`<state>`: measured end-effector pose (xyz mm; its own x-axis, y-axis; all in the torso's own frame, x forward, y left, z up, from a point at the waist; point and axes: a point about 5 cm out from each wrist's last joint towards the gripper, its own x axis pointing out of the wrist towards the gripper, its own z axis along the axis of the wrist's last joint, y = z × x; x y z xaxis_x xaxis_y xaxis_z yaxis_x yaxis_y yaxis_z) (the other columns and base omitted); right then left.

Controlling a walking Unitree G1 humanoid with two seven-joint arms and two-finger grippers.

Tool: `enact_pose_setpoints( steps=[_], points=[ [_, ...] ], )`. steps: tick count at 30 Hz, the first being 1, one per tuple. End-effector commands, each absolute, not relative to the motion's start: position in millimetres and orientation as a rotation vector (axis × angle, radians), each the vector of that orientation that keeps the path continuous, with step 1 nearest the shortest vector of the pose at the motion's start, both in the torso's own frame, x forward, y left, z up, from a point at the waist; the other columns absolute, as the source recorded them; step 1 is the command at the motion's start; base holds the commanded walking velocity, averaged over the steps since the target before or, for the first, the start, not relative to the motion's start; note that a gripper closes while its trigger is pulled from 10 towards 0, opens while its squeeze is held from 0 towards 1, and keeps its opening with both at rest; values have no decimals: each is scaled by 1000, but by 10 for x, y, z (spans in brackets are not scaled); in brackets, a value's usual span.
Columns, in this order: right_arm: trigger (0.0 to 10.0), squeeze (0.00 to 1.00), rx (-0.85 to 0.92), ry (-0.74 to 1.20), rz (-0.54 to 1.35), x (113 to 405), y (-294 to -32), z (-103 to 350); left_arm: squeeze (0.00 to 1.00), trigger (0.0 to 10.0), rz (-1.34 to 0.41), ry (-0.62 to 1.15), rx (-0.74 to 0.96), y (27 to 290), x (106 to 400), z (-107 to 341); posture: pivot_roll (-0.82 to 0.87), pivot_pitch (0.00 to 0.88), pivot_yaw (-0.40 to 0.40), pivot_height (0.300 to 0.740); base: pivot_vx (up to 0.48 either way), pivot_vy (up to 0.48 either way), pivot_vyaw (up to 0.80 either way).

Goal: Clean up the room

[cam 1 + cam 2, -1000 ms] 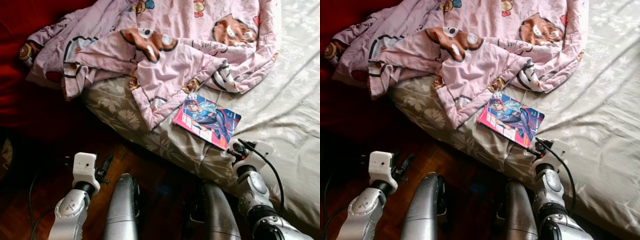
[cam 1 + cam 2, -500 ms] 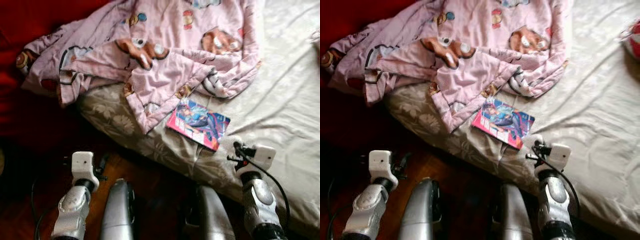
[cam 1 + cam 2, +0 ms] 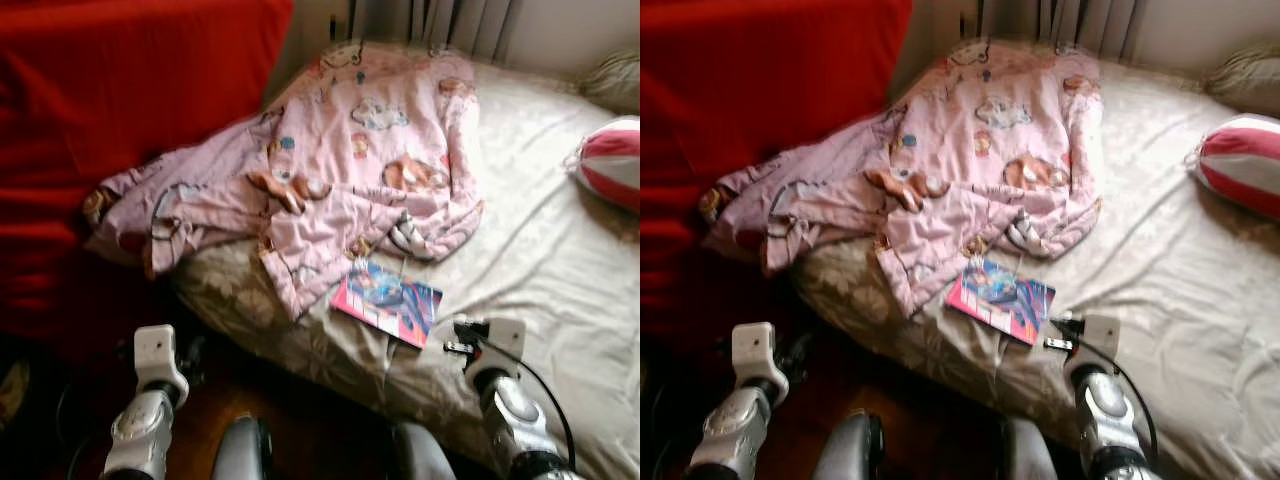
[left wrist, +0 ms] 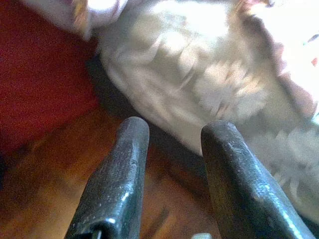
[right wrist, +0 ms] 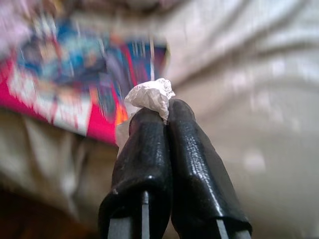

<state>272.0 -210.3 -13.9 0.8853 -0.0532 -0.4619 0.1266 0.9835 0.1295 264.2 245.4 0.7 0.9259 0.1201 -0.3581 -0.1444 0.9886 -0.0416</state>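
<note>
Bedroom scene: bed [image 3: 560, 260] w/ pale floral sheet, a crumpled pink blanket [image 3: 340, 200] heaped across its near-left part and spilling over the edge toward a red couch [image 3: 110, 130]. A striped red-and-white cushion [image 3: 610, 165] sits at the far right of the bed. A colourful comic book [image 3: 388, 300] lies flat near the bed's front edge, just below the blanket's hem.

Right hand [image 5: 158, 107] hovers low by the bed edge, just right of the book; its fingers are pressed together on a small crumpled white paper scrap [image 5: 148, 94], prob. a tissue, though the blur makes that hard to confirm. Left hand [image 4: 172, 132] hangs over the dark wood floor [image 4: 45, 179] beside the bed, fingers [image 4: 124, 164] apart w/ nothing between them.

Risks from here, as I judge them:
- Scrap is pinched only at the very fingertips, most of it sticking out above; a jolt while walking could shake it loose onto the floor or sheet.
- Views are blurred, so the robot seems to be in motion; misjudging the bed edge could bump the right arm into the mattress.
- Book sits close to the edge; a brush from the right arm could knock it off.
- Blanket's overhang could snag the left arm if it swings up.
</note>
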Motion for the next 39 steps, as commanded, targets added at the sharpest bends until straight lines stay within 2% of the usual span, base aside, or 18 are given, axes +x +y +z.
enact_pose_setpoints(
  steps=[1,7,14,18,25,31,39],
  points=[
    [10000,0,143,594,-116,2524,-2105,-331,0,10000,168,459,-82,2469,2483,-170,134,0,-34,664,0,0,0],
    [10000,0,95,726,-130,2330,-2112,-498,0,10000,176,597,-88,2412,2263,-402,134,0,-42,699,0,0,0],
    [10000,0,8,796,-19,2236,-2036,-579,0,10000,149,762,-73,2362,1979,-626,125,0,-47,740,0,0,0],
    [10000,0,-27,825,4,2176,-2027,-619,0,10000,137,810,-63,2349,1889,-686,121,0,-46,740,0,0,0],
    [10000,0,20,859,-27,2053,-2017,-695,0,10000,142,839,-69,2398,1813,-714,98,0,-27,740,0,0,0],
    [10000,0,96,902,-143,1893,-2112,-769,0,10000,198,850,-73,2566,1759,-696,83,0,-19,740,0,0,0],
    [10000,0,154,911,-235,1828,-2199,-788,0,10000,235,895,-58,2726,1587,-722,67,0,-43,740,0,0,0]
  ],
)
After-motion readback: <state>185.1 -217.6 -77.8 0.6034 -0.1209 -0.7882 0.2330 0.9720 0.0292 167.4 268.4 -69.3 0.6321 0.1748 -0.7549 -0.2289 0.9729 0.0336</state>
